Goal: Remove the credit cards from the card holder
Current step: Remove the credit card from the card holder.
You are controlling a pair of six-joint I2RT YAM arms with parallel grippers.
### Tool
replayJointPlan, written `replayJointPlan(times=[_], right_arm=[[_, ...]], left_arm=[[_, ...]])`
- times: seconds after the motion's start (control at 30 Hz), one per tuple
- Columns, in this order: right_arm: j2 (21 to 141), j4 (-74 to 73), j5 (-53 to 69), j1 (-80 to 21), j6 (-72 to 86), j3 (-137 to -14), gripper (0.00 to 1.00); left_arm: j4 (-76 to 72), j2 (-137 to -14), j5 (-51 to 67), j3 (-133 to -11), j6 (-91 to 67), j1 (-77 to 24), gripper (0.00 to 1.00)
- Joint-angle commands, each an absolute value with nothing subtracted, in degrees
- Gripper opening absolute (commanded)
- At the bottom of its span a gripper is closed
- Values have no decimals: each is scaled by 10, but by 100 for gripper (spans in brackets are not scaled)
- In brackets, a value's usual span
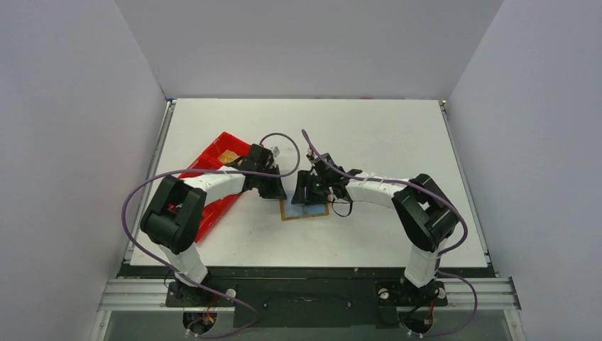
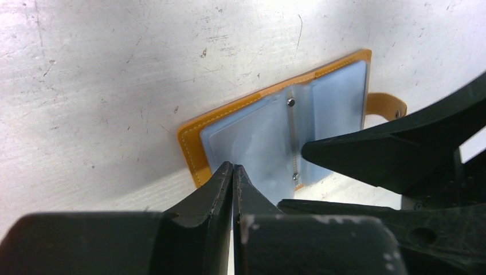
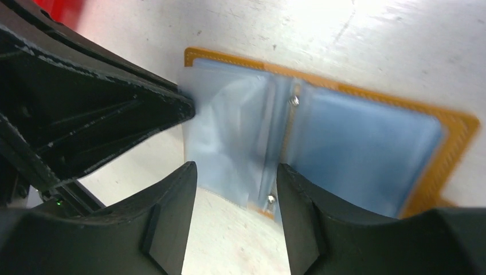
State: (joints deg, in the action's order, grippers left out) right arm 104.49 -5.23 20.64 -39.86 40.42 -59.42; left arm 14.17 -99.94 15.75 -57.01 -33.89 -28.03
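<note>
The tan card holder (image 1: 287, 212) (image 2: 192, 146) (image 3: 458, 129) lies open and flat on the white table, between the two arms. Pale blue-grey credit cards (image 2: 338, 97) (image 3: 367, 149) sit in its clear sleeves on either side of a riveted spine. My left gripper (image 1: 278, 190) (image 2: 233, 167) is shut, its tips meeting on the outer edge of the left-hand sleeve (image 3: 223, 132), which stands a little raised and blurred. My right gripper (image 1: 307, 193) (image 3: 235, 177) is open and low over the holder's near edge at the spine, with nothing between its fingers (image 2: 344, 154).
A long red tray (image 1: 213, 167) lies at the left under the left arm, holding something tan. The holder's closing strap (image 2: 387, 106) sticks out from its right end. Grey walls enclose the table on three sides.
</note>
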Motion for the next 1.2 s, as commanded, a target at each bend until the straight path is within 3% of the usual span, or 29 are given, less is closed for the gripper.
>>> replayJointPlan(times=[0.0,0.4,1.17], right_arm=[[978,-135,139,-397,375,-620,51],[912,-187,68,-393,361,-618,51],[842,-191,30,-359,354,-547,51]], left_arm=[[160,-960,142,-596,-361,-280,0],[161,-947,168,-621,-418,-291,0],[137,-1118,163,-758,-503,-334,0]])
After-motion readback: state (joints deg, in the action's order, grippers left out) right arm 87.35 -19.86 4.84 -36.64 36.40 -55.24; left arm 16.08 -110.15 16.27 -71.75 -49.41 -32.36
